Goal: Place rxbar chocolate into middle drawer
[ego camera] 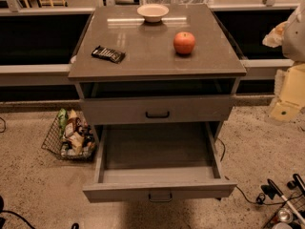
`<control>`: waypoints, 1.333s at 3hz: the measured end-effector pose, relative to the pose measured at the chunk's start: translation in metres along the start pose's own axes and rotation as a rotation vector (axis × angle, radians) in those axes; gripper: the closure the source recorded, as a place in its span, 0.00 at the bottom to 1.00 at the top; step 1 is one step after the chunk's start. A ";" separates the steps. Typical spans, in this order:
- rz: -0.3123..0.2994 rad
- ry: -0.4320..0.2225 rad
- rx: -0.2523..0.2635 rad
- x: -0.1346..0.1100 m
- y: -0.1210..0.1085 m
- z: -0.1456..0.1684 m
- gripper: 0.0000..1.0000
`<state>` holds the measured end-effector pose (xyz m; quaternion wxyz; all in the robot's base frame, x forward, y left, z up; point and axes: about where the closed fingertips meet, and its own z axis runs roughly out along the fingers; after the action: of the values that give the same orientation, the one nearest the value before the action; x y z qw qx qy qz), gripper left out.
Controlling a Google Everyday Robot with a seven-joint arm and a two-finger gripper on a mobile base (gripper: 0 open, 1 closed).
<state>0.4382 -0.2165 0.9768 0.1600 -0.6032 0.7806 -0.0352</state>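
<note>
The rxbar chocolate [108,54], a flat black bar with pale markings, lies on the left part of the grey cabinet top [152,61]. The middle drawer [157,151] is pulled open below, its grey box interior showing nothing inside and a small dark loop handle [160,196] on its front. My gripper [285,106] is a pale, blurred shape at the right edge of the camera view. It hangs beside the cabinet above the height of the upper drawer, well away from the bar.
A red apple [184,42] sits right of centre on the top and a pale bowl [153,12] at its back. The upper drawer front [157,109] is closed. A wire basket of snacks [71,137] stands on the floor at left. Cables and gear [281,199] lie at bottom right.
</note>
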 end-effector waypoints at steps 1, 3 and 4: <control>0.000 0.000 0.000 0.000 0.000 0.000 0.00; 0.011 -0.098 0.061 -0.021 -0.030 0.016 0.00; -0.021 -0.203 0.092 -0.052 -0.069 0.035 0.00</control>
<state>0.5238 -0.1805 0.9715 0.2650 -0.6038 0.7517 -0.0113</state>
